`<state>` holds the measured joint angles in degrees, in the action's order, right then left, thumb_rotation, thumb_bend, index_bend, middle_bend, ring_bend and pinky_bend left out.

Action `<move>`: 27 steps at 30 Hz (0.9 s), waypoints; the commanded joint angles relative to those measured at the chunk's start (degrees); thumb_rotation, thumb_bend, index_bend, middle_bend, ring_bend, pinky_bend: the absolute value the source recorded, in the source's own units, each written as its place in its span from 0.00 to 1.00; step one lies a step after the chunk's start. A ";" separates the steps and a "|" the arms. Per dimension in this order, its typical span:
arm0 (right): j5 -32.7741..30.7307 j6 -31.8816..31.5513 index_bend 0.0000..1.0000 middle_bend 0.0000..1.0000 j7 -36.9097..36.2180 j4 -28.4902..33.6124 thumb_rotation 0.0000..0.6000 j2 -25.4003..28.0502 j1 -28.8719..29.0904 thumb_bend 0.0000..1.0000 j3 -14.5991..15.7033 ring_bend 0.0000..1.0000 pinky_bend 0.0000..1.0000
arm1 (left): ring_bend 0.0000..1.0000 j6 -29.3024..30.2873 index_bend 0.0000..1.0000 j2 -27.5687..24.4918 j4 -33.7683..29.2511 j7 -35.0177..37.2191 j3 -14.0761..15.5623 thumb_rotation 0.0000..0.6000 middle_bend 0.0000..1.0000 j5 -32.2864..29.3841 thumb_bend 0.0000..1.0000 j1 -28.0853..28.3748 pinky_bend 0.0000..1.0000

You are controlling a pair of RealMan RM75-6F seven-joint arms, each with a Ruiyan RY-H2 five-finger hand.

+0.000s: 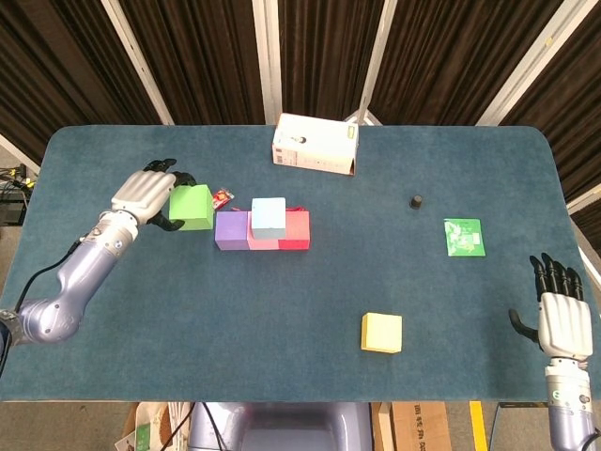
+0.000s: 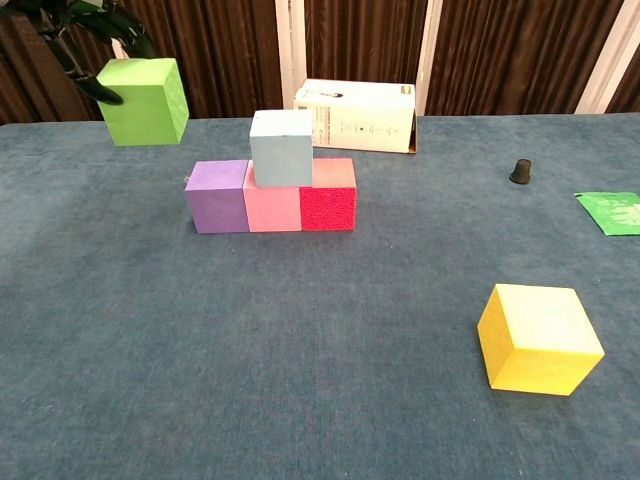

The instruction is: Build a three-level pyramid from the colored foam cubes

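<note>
The green cube (image 1: 192, 207) is up in the air, just left of the purple cube (image 1: 231, 230). The left hand (image 1: 146, 194) holds it, with fingers wrapped round its sides. Purple, pink cube (image 2: 272, 208) and red cube (image 2: 328, 207) sit in a row on the bench (image 1: 300, 357), touching. A light blue cube (image 1: 269, 216) sits on top of them. The yellow cube (image 1: 381, 333) lies well apart, nearer the front. The right hand (image 1: 562, 316) is by the right front edge, fingers spread, holding nothing.
</note>
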<state>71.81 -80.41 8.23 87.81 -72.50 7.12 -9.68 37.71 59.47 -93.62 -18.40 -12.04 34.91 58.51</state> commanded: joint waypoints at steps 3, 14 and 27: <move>0.06 -0.40 0.04 0.01 0.92 -0.72 1.00 -0.24 0.12 0.32 -0.11 0.00 0.00 | 0.00 -1.14 0.33 2.27 3.06 1.13 0.84 1.00 0.26 0.91 0.47 0.85 0.00; 5.90 -3.52 0.05 0.01 -0.29 -4.07 1.00 -0.43 0.17 0.32 1.16 0.00 0.00 | 0.00 -0.26 0.32 4.02 3.06 2.40 1.62 1.00 0.26 -2.35 0.47 2.66 0.00; 9.02 -4.78 0.05 0.01 4.84 0.08 1.00 2.14 -0.55 0.32 3.26 0.00 0.00 | 0.00 1.03 0.32 5.56 3.07 0.74 3.51 1.00 0.25 -7.07 0.46 5.55 0.00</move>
<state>80.44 -85.20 12.20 87.10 -70.87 6.69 -6.85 38.58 64.93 -90.44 -17.51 -8.64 27.95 63.92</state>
